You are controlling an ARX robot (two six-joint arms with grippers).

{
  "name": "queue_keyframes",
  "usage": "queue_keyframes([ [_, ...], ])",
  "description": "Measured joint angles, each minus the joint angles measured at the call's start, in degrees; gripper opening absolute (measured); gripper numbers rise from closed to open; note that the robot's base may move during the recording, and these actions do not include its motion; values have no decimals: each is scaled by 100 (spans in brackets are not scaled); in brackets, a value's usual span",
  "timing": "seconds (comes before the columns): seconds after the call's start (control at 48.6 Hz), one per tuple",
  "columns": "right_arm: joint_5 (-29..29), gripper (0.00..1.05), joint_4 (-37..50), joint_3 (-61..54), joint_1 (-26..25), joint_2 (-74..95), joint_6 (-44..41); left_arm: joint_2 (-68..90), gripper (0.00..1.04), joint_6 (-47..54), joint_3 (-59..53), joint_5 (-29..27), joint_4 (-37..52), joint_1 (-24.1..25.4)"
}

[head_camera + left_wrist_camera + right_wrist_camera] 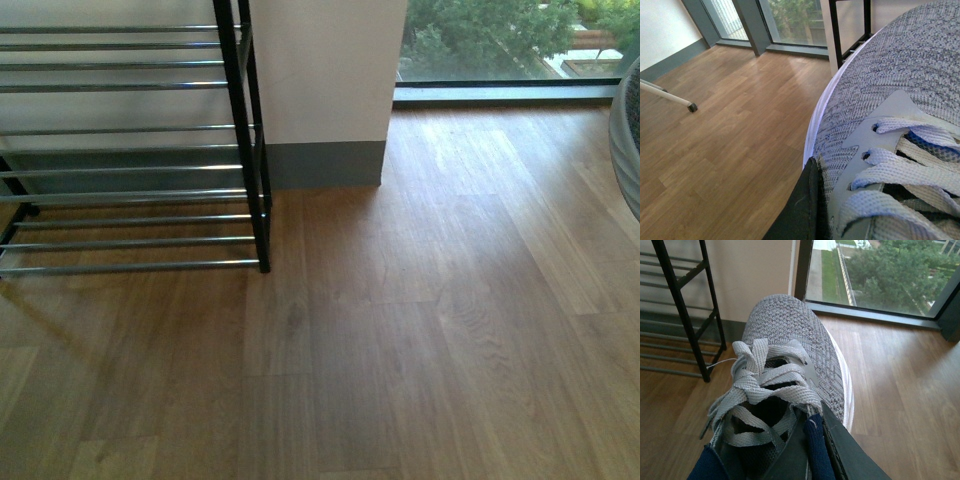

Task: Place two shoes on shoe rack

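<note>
The right-hand sneaker (795,350), grey knit with pale laces, sits in the right gripper (810,427). Its navy collar (817,452) is pinched between 2 dark fingers (845,455), and its toe points away from the wrist. The left-hand sneaker (900,85) lies tight against the left gripper (807,205). Only 1 finger shows there, flat on the knit side beside the white sole edge, so I cannot tell whether that gripper is clamped.

The shoe rack (240,150) stands beyond both toes. Past the right gripper it is off to one side, against the cream wall (320,70). Wooden floor (420,330) lies beneath both grippers, well apart from them. A window (880,275) onto trees is further out.
</note>
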Motion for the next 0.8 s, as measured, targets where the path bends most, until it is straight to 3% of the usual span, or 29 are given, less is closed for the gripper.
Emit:
queue_keyframes([
  [0.802, -48, 1, 0, -4, 0, 2, 0, -7, 3, 0, 2, -17, 0, -2],
])
